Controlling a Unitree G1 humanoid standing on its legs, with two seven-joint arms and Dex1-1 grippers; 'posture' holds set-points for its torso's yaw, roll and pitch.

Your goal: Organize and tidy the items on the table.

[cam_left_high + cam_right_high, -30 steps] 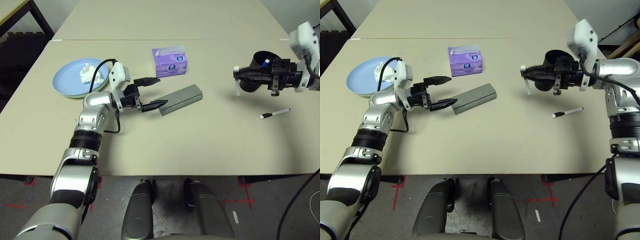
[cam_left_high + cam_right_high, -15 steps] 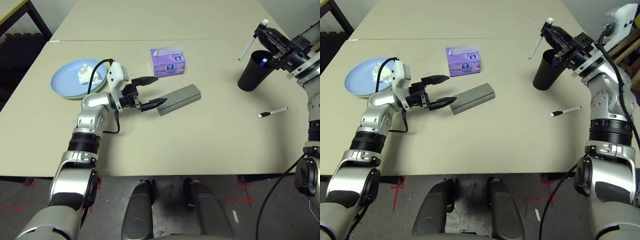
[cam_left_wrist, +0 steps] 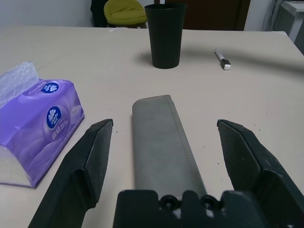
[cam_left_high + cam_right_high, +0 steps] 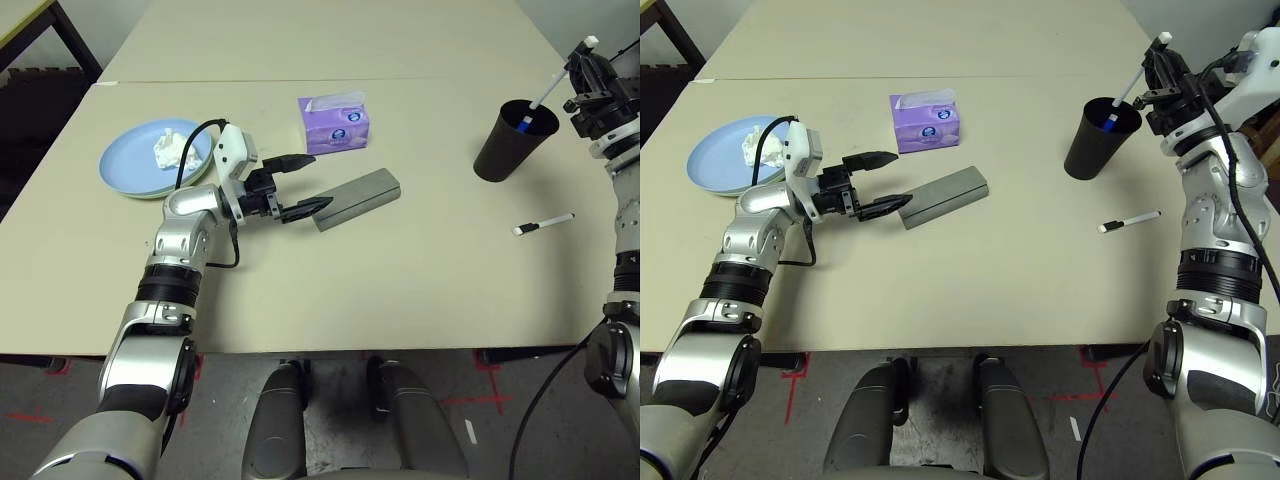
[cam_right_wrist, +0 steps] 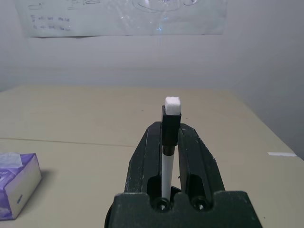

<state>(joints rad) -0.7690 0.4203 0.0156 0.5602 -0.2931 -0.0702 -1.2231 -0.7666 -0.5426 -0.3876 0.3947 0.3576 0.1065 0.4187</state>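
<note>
Right gripper: fingers clenched on a marker, its lower end in the cup. Left gripper: fingers spread, empty, at the near-left end of the grey case. Second marker on table, near the cup. Tissue on plates, far left.

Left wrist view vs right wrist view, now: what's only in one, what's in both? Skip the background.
Only left wrist: grey glasses case lying between the left gripper's open jaws, and a loose marker on the table.
Only right wrist: another marker, white-ended, pinched in the right gripper's jaws.
Both: purple tissue pack, the tabletop, and the black cup, mostly hidden behind the jaws in the right wrist view.
</note>
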